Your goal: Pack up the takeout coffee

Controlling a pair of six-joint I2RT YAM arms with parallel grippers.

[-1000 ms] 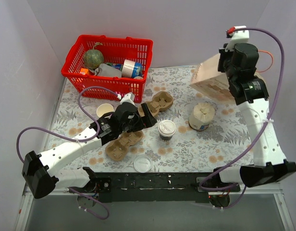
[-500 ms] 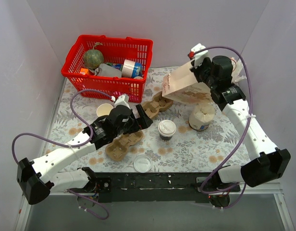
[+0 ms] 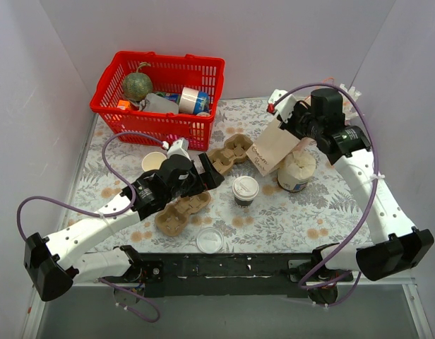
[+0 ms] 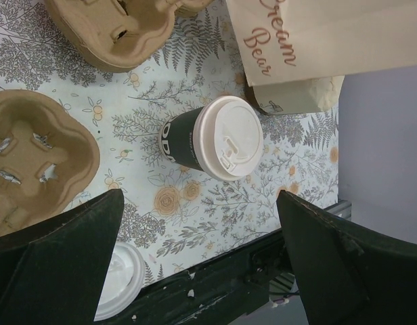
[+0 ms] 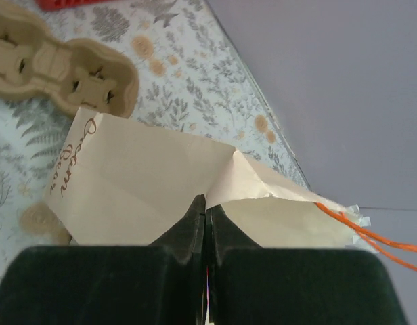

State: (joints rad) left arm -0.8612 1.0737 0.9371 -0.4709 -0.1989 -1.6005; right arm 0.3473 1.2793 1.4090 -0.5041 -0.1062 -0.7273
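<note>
The takeout coffee (image 3: 245, 189), a dark-banded cup with a white lid, stands upright on the floral table. It also shows in the left wrist view (image 4: 218, 139). My left gripper (image 3: 209, 171) is open and empty, just left of the cup and above the table, with its jaws (image 4: 202, 264) spread wide and the cup beyond them. My right gripper (image 3: 294, 121) is shut on the top edge of a tan paper bag (image 3: 274, 147), which hangs tilted right of the cup. In the right wrist view the jaws (image 5: 206, 203) pinch the bag (image 5: 147, 176).
A red basket (image 3: 161, 126) of items stands at the back left. Two cardboard cup carriers (image 3: 231, 150) (image 3: 181, 210) lie near the left gripper. A plain cream cup (image 3: 155, 161), a white tub with crumpled paper (image 3: 296, 171) and a loose white lid (image 3: 210, 240) are on the table.
My right arm has carried the paper bag from the back right, left and down, to hang beside the tub and near the coffee. My left gripper shifted slightly.
</note>
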